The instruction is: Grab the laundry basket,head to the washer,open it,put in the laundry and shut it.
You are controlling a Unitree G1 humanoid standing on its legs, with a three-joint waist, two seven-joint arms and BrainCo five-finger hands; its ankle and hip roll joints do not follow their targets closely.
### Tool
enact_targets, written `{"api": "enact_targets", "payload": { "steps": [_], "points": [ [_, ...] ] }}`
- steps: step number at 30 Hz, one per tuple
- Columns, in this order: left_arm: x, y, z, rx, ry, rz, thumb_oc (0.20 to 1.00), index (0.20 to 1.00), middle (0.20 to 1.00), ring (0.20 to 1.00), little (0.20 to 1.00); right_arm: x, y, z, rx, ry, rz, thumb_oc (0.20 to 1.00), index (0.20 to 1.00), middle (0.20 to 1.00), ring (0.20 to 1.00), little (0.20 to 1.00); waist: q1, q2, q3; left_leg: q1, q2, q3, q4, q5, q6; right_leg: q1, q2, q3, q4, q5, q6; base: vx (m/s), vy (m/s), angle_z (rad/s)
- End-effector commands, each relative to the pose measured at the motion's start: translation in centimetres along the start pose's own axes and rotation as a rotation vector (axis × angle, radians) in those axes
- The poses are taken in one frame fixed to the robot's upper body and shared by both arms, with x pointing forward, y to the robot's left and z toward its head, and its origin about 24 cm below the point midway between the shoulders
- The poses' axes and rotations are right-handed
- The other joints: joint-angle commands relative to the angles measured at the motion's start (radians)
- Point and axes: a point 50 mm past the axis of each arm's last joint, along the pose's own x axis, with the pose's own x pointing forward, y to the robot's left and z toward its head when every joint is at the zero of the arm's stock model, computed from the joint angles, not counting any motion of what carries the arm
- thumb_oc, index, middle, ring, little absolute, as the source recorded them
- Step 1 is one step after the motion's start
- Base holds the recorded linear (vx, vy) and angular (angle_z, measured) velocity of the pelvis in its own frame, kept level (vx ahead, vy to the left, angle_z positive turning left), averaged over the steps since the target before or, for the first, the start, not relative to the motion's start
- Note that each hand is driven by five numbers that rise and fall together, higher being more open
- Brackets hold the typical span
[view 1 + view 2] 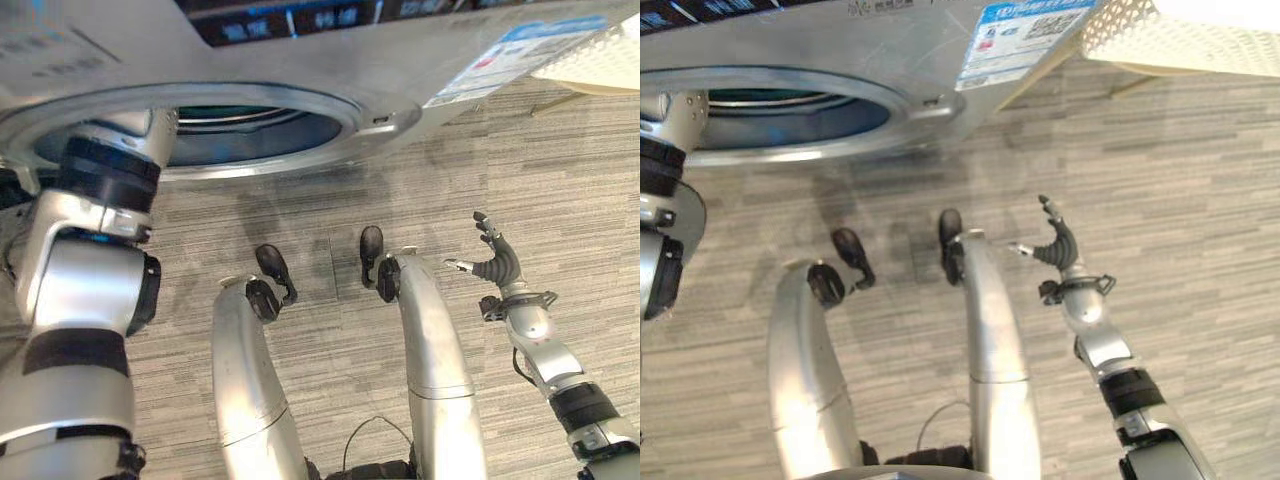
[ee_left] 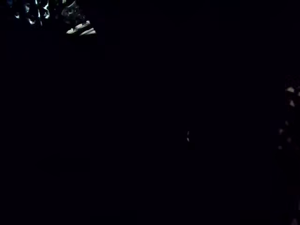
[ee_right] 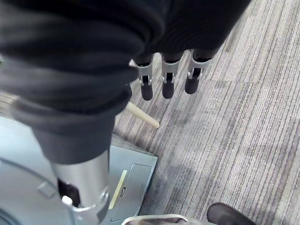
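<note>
Left eye view: the washer drum opening (image 1: 250, 135) at upper left is entered by the left arm, its hand's state untellable; loading is judged underway. The right hand (image 1: 497, 258) is held open, empty; withdrawal and door-shutting are called for.

Silver-grey washer front (image 1: 330, 60): smooth brushed metal, slight sheen; round door ring (image 1: 345, 105) polished, glossy. Grey striped carpet floor (image 1: 560, 180) is matt, rough woven. White perforated basket (image 1: 1160, 35) looks like plastic.

A laundry room: a front-loading washer (image 1: 300, 60) stands on grey striped carpet (image 1: 560, 170).
</note>
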Motion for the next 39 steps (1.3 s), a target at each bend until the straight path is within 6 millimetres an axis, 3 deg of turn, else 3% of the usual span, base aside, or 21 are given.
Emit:
{"api": "enact_targets", "payload": {
  "steps": [1, 5, 9, 11, 20, 23, 25, 28, 29, 30, 31, 32, 33, 34, 36, 37, 38, 39],
  "points": [
    [-0.3, 1.6, -1.7, 0.217, -0.003, -0.032, 1.000, 1.000, 1.000, 1.000, 1.000, -1.9, 0.8, -0.7, 0.052, -0.006, 0.034, 1.000, 1.000, 1.000, 1.000, 1.000, -0.032, 0.026, -0.147, -0.045, 0.016, -0.059, 0.038, -0.066, 0.035, 0.004, -0.009, 0.051, -0.129, 0.024, 0.101, 0.00, 0.000, 0.00],
    [-0.9, 1.9, -3.9, 0.751, -0.009, -0.218, 1.000, 1.000, 1.000, 1.000, 1.000, -2.1, -0.2, -0.8, 0.012, -0.017, 0.045, 1.000, 1.000, 1.000, 1.000, 1.000, -0.023, 0.033, -0.156, -0.061, 0.008, -0.066, 0.059, -0.064, 0.035, -0.012, -0.010, 0.042, -0.103, 0.021, 0.098, 0.01, 0.001, 0.03],
    [-1.2, 1.5, -6.0, 1.154, 0.029, -0.426, 1.000, 1.000, 1.000, 1.000, 1.000, -2.0, -1.3, -0.8, -0.022, -0.017, 0.052, 1.000, 1.000, 1.000, 1.000, 1.000, -0.017, 0.031, -0.169, -0.065, 0.003, -0.075, 0.063, -0.064, 0.031, -0.012, -0.013, 0.036, -0.095, 0.019, 0.100, -0.01, 0.002, 0.04],
    [-1.2, 1.2, -6.1, 1.216, 0.033, -0.493, 1.000, 1.000, 1.000, 1.000, 1.000, -2.0, -1.7, -0.8, -0.019, -0.014, 0.062, 1.000, 1.000, 1.000, 1.000, 1.000, -0.013, 0.027, -0.176, -0.066, -0.003, -0.077, 0.056, -0.061, 0.026, -0.009, -0.015, 0.033, -0.102, 0.021, 0.100, -0.01, -0.005, 0.06],
    [-1.5, 0.9, -5.4, 1.107, -0.002, -0.513, 1.000, 1.000, 1.000, 1.000, 1.000, -2.2, -1.5, -1.0, -0.030, -0.002, 0.097, 1.000, 1.000, 1.000, 1.000, 1.000, 0.006, 0.028, -0.210, -0.048, -0.015, -0.084, 0.000, -0.035, 0.011, 0.019, -0.023, 0.023, -0.142, 0.034, 0.101, -0.03, 0.003, 0.09],
    [-3.0, 1.6, -6.8, 1.023, 0.033, -0.499, 1.000, 1.000, 1.000, 1.000, 1.000, -2.3, -1.1, -1.3, -0.037, 0.011, 0.099, 1.000, 1.000, 1.000, 1.000, 1.000, 0.014, 0.029, -0.225, -0.013, -0.017, -0.080, -0.048, -0.019, 0.003, 0.052, -0.027, 0.017, -0.177, 0.041, 0.105, -0.02, 0.004, 0.05],
    [-5.3, 2.0, -8.6, 0.896, 0.094, -0.490, 1.000, 1.000, 1.000, 1.000, 1.000, -2.5, -0.8, -2.0, -0.035, 0.040, 0.083, 1.000, 1.000, 1.000, 1.000, 1.000, 0.024, 0.030, -0.232, 0.030, -0.017, -0.073, -0.094, -0.006, -0.002, 0.093, -0.032, 0.010, -0.213, 0.047, 0.107, -0.04, 0.017, 0.05],
    [-11.1, 2.4, -12.5, 0.681, 0.256, -0.510, 1.000, 1.000, 1.000, 1.000, 1.000, -3.4, 0.1, -3.6, -0.046, 0.115, 0.082, 1.000, 1.000, 1.000, 1.000, 1.000, 0.041, 0.027, -0.244, 0.138, -0.024, -0.051, -0.194, 0.018, -0.016, 0.190, -0.037, 0.001, -0.297, 0.057, 0.108, -0.04, 0.018, 0.03],
    [-13.8, 2.4, -13.8, 0.568, 0.335, -0.512, 1.000, 1.000, 1.000, 1.000, 1.000, -3.8, 0.3, -4.3, -0.053, 0.155, 0.081, 1.000, 1.000, 1.000, 1.000, 1.000, 0.048, 0.024, -0.246, 0.190, -0.028, -0.039, -0.236, 0.027, -0.022, 0.233, -0.041, -0.004, -0.331, 0.064, 0.110, -0.05, 0.035, 0.16],
    [-20.8, 2.5, -16.6, 0.370, 0.534, -0.490, 1.000, 1.000, 1.000, 1.000, 1.000, -4.9, 0.7, -6.1, -0.072, 0.248, 0.070, 1.000, 1.000, 1.000, 1.000, 1.000, 0.064, 0.018, -0.245, 0.332, -0.034, -0.009, -0.355, 0.050, -0.031, 0.360, -0.055, -0.008, -0.426, 0.078, 0.116, -0.03, 0.029, 0.13],
    [-21.0, 2.6, -16.6, 0.369, 0.537, -0.489, 1.000, 1.000, 1.000, 1.000, 1.000, -4.9, 0.8, -6.2, -0.074, 0.250, 0.072, 1.000, 1.000, 1.000, 1.000, 1.000, 0.062, 0.018, -0.242, 0.344, -0.035, -0.007, -0.364, 0.053, -0.031, 0.370, -0.055, -0.006, -0.432, 0.080, 0.116, 0.01, 0.053, 0.16],
    [-25.1, 2.8, -17.7, 0.287, 0.656, -0.468, 1.000, 1.000, 1.000, 1.000, 1.000, -5.6, 0.7, -7.3, -0.084, 0.311, 0.065, 1.000, 1.000, 1.000, 1.000, 1.000, 0.072, 0.015, -0.247, 0.442, -0.046, 0.007, -0.444, 0.069, -0.034, 0.457, -0.063, -0.015, -0.497, 0.092, 0.123, 0.02, 0.021, 0.16],
    [-25.2, 2.8, -17.7, 0.286, 0.659, -0.467, 1.000, 1.000, 1.000, 1.000, 1.000, -5.7, 0.8, -7.3, -0.086, 0.312, 0.067, 1.000, 1.000, 1.000, 1.000, 1.000, 0.070, 0.014, -0.240, 0.458, -0.047, 0.009, -0.454, 0.073, -0.034, 0.471, -0.063, -0.014, -0.504, 0.095, 0.123, 0.08, 0.040, 0.27],
    [-28.8, 3.3, -18.3, 0.244, 0.762, -0.459, 1.000, 1.000, 1.000, 1.000, 1.000, -6.4, 0.8, -8.2, -0.084, 0.360, 0.059, 1.000, 1.000, 1.000, 1.000, 1.000, 0.081, 0.010, -0.243, 0.552, -0.059, 0.017, -0.522, 0.080, -0.035, 0.560, -0.066, -0.024, -0.564, 0.103, 0.129, 0.08, 0.019, 0.25],
    [-32.6, 4.2, -18.8, 0.195, 0.889, -0.430, 1.000, 1.000, 1.000, 1.000, 1.000, -7.3, 1.1, -9.2, -0.078, 0.416, 0.065, 1.000, 1.000, 1.000, 1.000, 1.000, 0.091, 0.004, -0.234, 0.668, -0.074, 0.026, -0.602, 0.099, -0.037, 0.670, -0.067, -0.032, -0.633, 0.121, 0.137, 0.08, 0.010, 0.13],
    [-32.6, 4.2, -18.8, 0.195, 0.890, -0.430, 1.000, 1.000, 1.000, 1.000, 1.000, -7.3, 1.1, -9.3, -0.078, 0.416, 0.066, 1.000, 1.000, 1.000, 1.000, 1.000, 0.091, 0.004, -0.228, 0.678, -0.074, 0.027, -0.607, 0.100, -0.037, 0.679, -0.067, -0.032, -0.638, 0.122, 0.137, 0.10, 0.019, 0.13],
    [-36.3, 5.1, -19.2, 0.189, 1.013, -0.428, 1.000, 1.000, 1.000, 1.000, 1.000, -8.1, 1.3, -10.0, -0.080, 0.459, 0.072, 1.000, 1.000, 1.000, 1.000, 1.000, 0.101, 0.000, -0.225, 0.787, -0.089, 0.034, -0.692, 0.116, -0.037, 0.784, -0.067, -0.043, -0.710, 0.137, 0.147, 0.07, 0.020, 0.11],
    [-36.3, 5.1, -19.2, 0.189, 1.013, -0.428, 1.000, 1.000, 1.000, 1.000, 1.000, -8.1, 1.3, -10.0, -0.080, 0.459, 0.073, 1.000, 1.000, 1.000, 1.000, 1.000, 0.101, -0.001, -0.219, 0.798, -0.090, 0.036, -0.698, 0.118, -0.037, 0.794, -0.068, -0.043, -0.715, 0.139, 0.148, 0.12, 0.030, 0.03]
  ]
}}
